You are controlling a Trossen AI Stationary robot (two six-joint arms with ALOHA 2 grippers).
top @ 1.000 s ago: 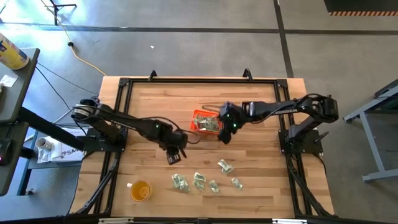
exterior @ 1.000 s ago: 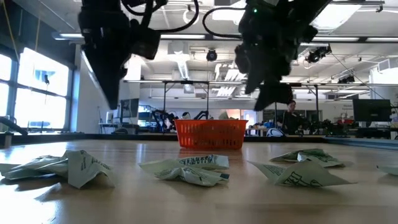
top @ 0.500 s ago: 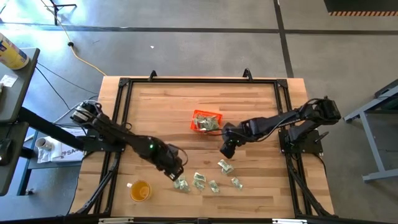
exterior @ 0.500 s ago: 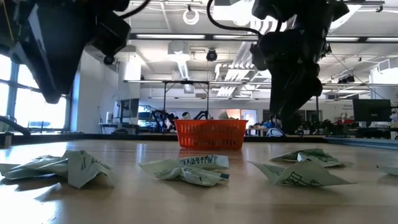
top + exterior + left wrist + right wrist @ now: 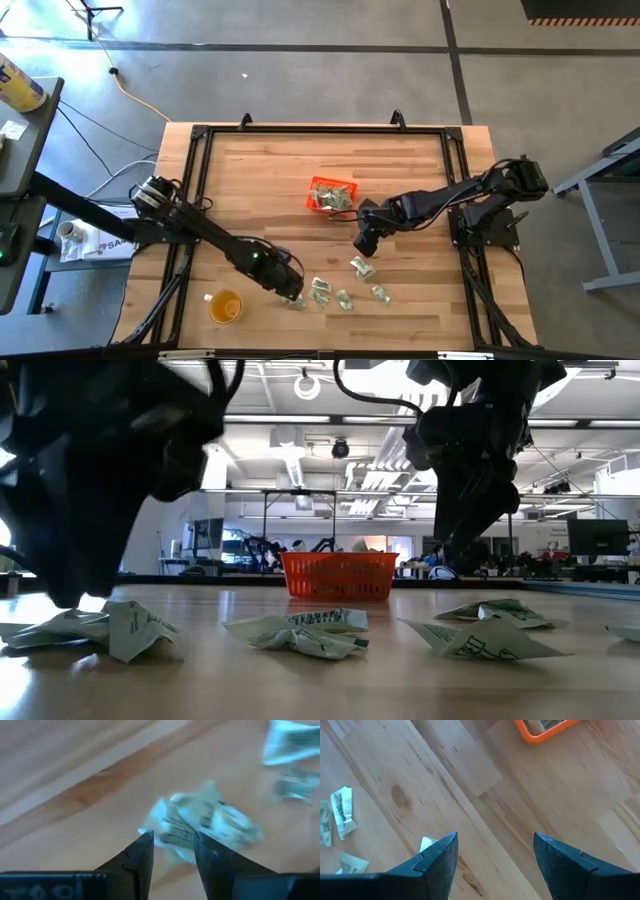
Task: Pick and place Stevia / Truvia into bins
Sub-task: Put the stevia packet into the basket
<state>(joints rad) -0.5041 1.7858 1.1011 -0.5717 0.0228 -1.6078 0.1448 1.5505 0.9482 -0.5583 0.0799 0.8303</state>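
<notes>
Several crumpled green-and-white Stevia sachets lie flat on the wooden table near its front edge. More sachets sit in the orange bin at the table's middle. My left gripper points steeply down, open, low over the leftmost sachet. That sachet lies just ahead of its fingertips, and I cannot tell whether they touch it. My right gripper hangs open and empty between the bin and the sachets, above bare wood.
A round yellow-orange cup stands near the front left corner. A black frame runs along the table's edges. Bare wood lies left of the bin and along the far side. In the low view the bin stands behind the sachets.
My left gripper has swung toward the table's near edge, has sunk down over the leftmost sachet, and has rolled about its own axis. My right gripper has left the bin's near side and gone a little toward the near edge, then has kept still. The sachets have not moved.
</notes>
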